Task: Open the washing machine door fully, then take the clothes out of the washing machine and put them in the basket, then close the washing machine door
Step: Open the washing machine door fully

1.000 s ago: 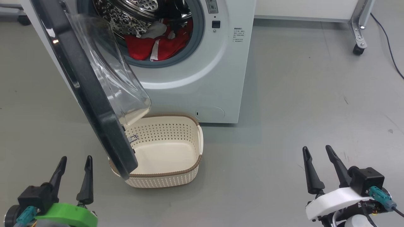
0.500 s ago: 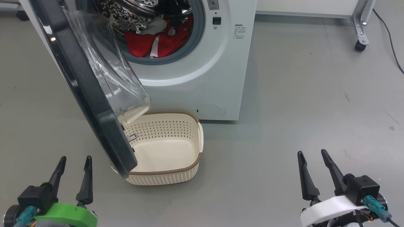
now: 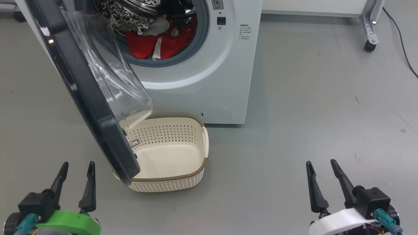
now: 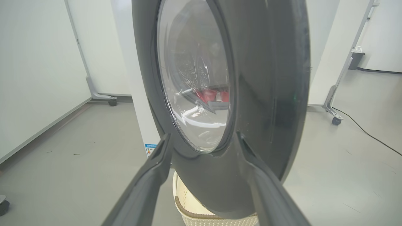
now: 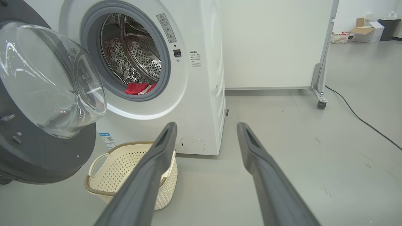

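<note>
The white washing machine (image 3: 209,78) stands ahead with its door (image 3: 81,94) swung partway out, its black rim and glass bowl hanging over the basket (image 3: 169,153). Red clothes (image 3: 156,42) with white trim and a pale piece lie in the steel drum. The cream basket sits empty on the floor before the machine, its left part hidden by the door. My left gripper (image 3: 76,171) is open at the lower left, just short of the door's outer face (image 4: 267,94). My right gripper (image 3: 321,169) is open at the lower right, far from the machine (image 5: 201,78); the right wrist view shows the basket (image 5: 125,169) and clothes (image 5: 138,88).
A white panel on a castor frame (image 3: 370,26) stands at the back right, with a black cable (image 3: 401,39) trailing over the grey floor. Open floor spreads to the right of the machine. Another castor (image 4: 112,102) and wall panels show left of the machine.
The right gripper has dropped lower and slightly left in the head view. The head camera shifted a little, nudging the whole scene. The left gripper has stayed put.
</note>
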You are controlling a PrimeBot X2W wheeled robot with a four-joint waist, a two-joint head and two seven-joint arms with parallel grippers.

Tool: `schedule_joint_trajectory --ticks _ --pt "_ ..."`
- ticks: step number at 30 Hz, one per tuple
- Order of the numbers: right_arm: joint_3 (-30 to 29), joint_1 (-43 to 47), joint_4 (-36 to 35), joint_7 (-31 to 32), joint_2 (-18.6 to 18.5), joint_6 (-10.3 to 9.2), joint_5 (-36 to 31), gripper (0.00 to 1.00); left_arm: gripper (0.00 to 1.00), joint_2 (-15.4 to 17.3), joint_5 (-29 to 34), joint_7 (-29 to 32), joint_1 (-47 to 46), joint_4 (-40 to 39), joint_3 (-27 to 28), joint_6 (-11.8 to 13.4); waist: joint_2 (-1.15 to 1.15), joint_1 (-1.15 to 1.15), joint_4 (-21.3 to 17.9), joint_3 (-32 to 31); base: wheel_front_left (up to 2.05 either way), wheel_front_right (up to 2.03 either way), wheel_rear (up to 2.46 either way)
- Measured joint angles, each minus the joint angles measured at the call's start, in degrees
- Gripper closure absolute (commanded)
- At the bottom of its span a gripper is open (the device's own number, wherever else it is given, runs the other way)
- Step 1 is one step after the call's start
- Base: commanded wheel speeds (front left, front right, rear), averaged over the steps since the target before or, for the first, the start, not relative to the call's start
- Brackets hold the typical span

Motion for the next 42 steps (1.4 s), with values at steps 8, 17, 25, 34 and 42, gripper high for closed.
schedule_joint_trajectory --ticks 8,17,25,34,42 --pt "-0.8 0.6 -0.2 0.0 0.6 0.01 -0.5 0.0 0.0 0.0 0.0 0.0 0.0 0.2 -0.1 0.0 0.0 0.0 -0.1 -0.3 0.0 0.0 0.0" --pt "-2.7 1.8 -0.2 0.0 1.4 0.01 -0.6 0.0 0.0 -0.1 0.8 0.0 0.0 0.4 -0.5 0.0 0.0 0.0 -0.1 -0.7 0.0 0.0 0.0" --pt "-4.1 2.4 -0.2 0.0 2.1 0.01 -1.0 0.0 0.0 -0.1 0.9 0.0 0.0 0.4 -0.4 0.0 0.0 0.0 -0.1 -1.0 0.0 0.0 0.0" --pt "-4.2 2.9 -0.2 0.0 2.6 0.13 -1.5 0.0 0.0 -0.1 0.9 0.0 0.0 0.4 -0.7 0.0 0.0 0.0 -0.2 -0.9 0.0 0.0 0.0" --pt "-5.3 2.9 -0.1 0.0 2.9 0.6 -2.0 0.0 1.0 -0.5 0.2 0.0 0.4 1.8 -1.8 0.0 0.0 0.0 -0.3 -0.7 0.0 0.0 0.0"
